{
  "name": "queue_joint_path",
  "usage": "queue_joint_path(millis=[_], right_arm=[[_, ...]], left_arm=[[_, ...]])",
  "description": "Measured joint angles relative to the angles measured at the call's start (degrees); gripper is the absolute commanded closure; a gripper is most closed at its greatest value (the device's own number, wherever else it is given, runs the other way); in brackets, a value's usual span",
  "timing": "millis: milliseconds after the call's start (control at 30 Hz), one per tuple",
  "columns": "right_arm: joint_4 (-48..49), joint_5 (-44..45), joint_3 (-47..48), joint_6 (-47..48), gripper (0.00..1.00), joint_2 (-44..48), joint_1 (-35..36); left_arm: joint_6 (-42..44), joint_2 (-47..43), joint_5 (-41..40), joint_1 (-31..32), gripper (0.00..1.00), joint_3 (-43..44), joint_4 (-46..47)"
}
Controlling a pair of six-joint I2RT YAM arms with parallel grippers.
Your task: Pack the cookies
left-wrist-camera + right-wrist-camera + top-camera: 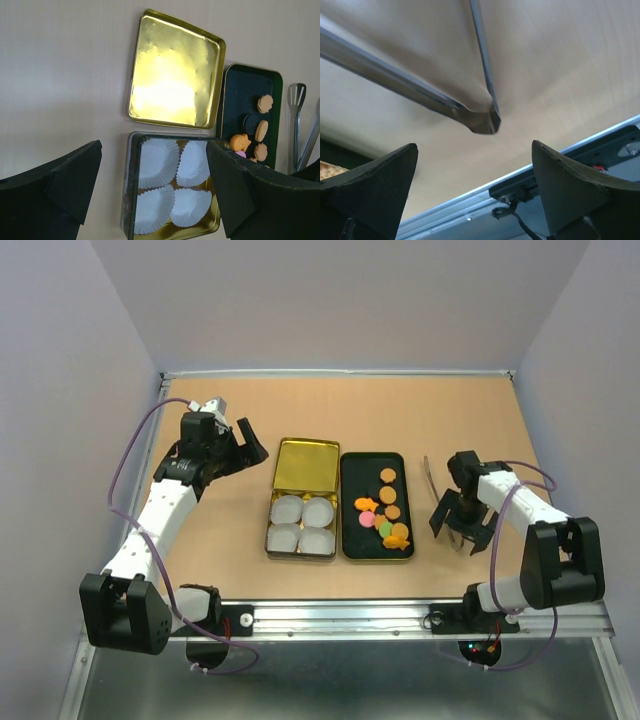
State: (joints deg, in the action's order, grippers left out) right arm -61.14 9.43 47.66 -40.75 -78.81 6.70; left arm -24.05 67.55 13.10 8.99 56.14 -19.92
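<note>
The cookies (385, 510) lie in a black oblong tray (352, 470): round orange-brown ones, orange fish shapes, a pink one and a green one. Some of the cookies (261, 130) show in the left wrist view. To the tray's left stands an open tin (270, 540) holding four empty white paper cups (302, 524), its gold lid (305, 465) lying behind it. My left gripper (250, 445) is open and empty, left of the lid; in its wrist view (154, 150) it looks down on the cups (157, 162). My right gripper (460, 528) is open, low over metal tongs (432, 480).
The tongs lie on the table right of the tray; their joined end (482, 117) shows close ahead of my right gripper (474, 146). The metal rail (545, 175) at the table's near edge runs just in front of that. Walls close in the table on three sides.
</note>
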Motion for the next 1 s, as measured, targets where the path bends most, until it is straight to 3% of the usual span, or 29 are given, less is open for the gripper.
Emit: queue_joint_path(millis=[333, 700, 1000], right_arm=[[10.56, 1.11, -0.07, 0.83, 0.0, -7.34, -0.94], [11.28, -4.96, 1.92, 5.2, 0.0, -11.3, -5.64], [12.39, -5.25, 9.99, 13.64, 0.0, -18.84, -7.06]], left_arm=[[0.85, 0.02, -1.16, 0.0, 0.03, 0.0, -0.17], [0.87, -0.96, -3.61, 0.0, 0.03, 0.02, -2.16], [0.35, -0.96, -4.5, 0.0, 0.03, 0.17, -3.93]])
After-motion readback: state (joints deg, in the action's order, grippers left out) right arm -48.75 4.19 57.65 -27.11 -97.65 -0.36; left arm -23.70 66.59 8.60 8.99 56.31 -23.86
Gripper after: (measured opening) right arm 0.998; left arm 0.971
